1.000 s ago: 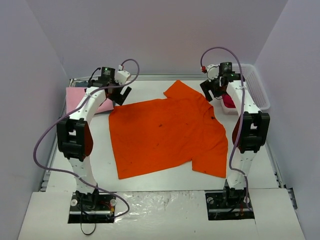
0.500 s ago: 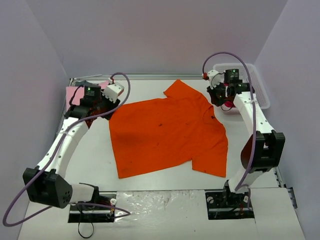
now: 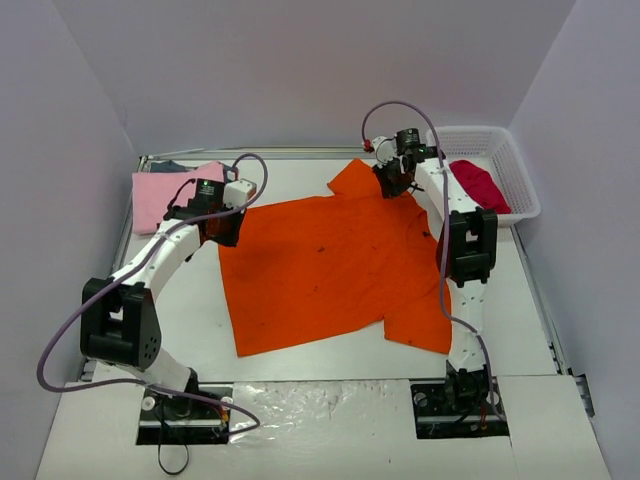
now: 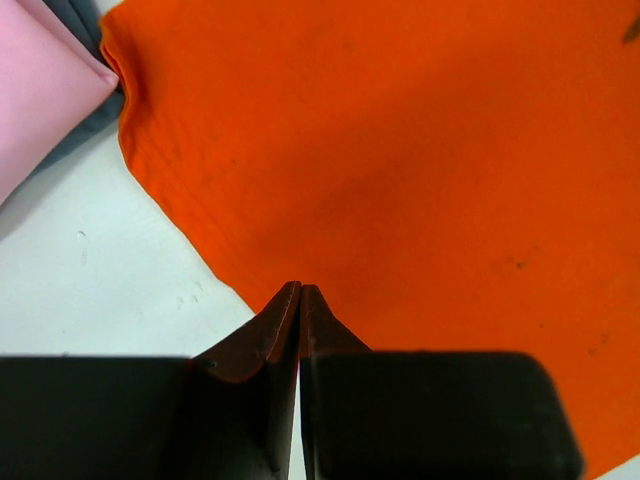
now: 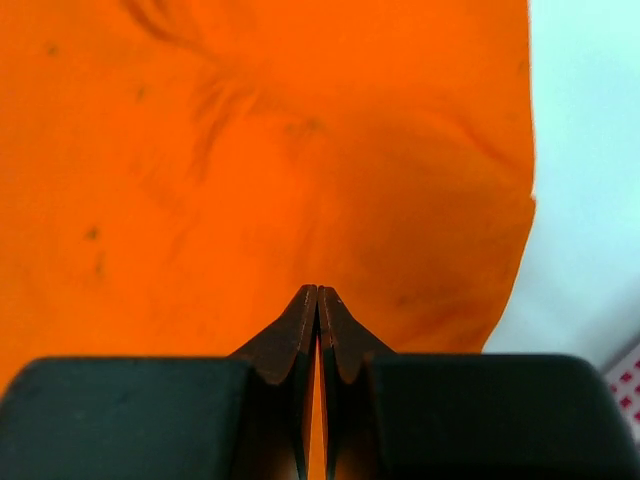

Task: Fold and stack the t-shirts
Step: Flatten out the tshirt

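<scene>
- The orange t-shirt (image 3: 330, 270) lay spread flat in the middle of the table (image 3: 190, 310). The pink t-shirt (image 3: 165, 195) sat folded at the far left.
- The left gripper (image 4: 300, 290) was at the orange t-shirt's left edge, jaws pressed together. I couldn't tell whether they had caught any cloth. If they hadn't, a lift would come up empty.
- The right gripper (image 5: 317, 292), jaws likewise together, sat over the far shoulder. I judged a one-sided catch would drag the shirt askew.
- The shirt's far left corner lay against the pink t-shirt, so pulling there risked disturbing that fold.
</scene>
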{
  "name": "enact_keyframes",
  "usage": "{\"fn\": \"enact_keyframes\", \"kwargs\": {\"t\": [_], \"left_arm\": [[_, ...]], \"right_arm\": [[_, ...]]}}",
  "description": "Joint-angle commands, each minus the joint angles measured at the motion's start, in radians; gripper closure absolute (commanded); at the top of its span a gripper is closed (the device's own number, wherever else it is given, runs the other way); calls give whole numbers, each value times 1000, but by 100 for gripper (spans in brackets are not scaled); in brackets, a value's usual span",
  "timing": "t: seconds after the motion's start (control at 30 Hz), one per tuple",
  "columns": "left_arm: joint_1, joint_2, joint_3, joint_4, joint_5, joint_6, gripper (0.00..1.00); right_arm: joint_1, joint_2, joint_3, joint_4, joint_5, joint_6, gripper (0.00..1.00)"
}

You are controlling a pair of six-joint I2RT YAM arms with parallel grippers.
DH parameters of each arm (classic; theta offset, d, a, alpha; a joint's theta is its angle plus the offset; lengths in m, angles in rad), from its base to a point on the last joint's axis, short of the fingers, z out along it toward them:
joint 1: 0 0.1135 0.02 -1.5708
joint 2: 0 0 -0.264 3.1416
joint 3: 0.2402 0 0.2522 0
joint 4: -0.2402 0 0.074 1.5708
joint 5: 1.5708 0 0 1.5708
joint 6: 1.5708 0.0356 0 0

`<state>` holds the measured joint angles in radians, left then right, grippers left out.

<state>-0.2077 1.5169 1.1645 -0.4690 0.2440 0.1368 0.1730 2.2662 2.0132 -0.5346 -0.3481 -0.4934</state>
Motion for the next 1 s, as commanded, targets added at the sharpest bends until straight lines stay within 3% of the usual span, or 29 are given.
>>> {"fn": "enact_keyframes", "kwargs": {"t": [0.0, 0.3, 0.97], "left_arm": [[-4, 41, 75, 55, -23, -51, 98], [-16, 160, 122, 63, -54, -63, 98], [-42, 397, 270, -16, -181, -57, 98]], "right_arm": [[8, 74, 152, -42, 18, 58, 100], [14, 228, 271, -42, 73, 88, 100], [-73, 332, 219, -41, 215, 131, 100]]}}
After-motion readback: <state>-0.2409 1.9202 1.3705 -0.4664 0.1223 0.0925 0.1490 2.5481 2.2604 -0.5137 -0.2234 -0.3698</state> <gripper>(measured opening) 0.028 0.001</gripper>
